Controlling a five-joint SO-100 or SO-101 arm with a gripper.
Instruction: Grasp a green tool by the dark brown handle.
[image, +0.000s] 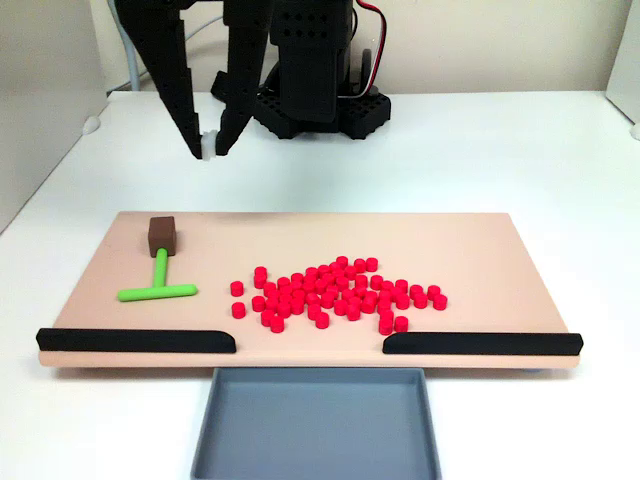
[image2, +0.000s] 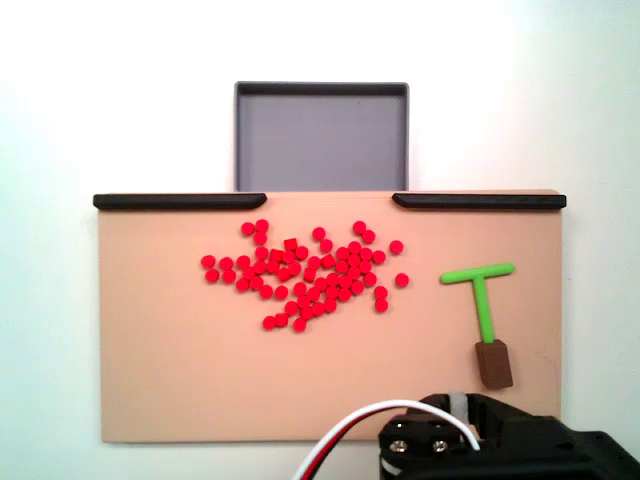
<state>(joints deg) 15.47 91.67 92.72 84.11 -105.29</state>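
The green tool (image: 158, 285) lies flat on the tan board (image: 470, 240), near its left end in the fixed view that faces the arm. Its crossbar points toward the black strips and its stem runs back to the dark brown handle (image: 162, 235), which sits close to the board's far edge. In the fixed view from behind the arm, the tool (image2: 481, 292) lies near the board's right end, with the handle (image2: 494, 363) nearest the arm.

The gripper (image: 210, 148) hangs above the board, just inside its far edge and a little right of the handle, well clear of it. Its fingers (image: 182, 110) are closed, holding nothing.

A loose heap of red cylinders (image: 335, 292) covers the board's middle, to the right of the tool and apart from it. Two black strips (image: 135, 341) line the board's near edge with a gap between them, and a grey tray (image: 315, 425) sits on the bench just past that gap. Nothing lies between the gripper and the handle.
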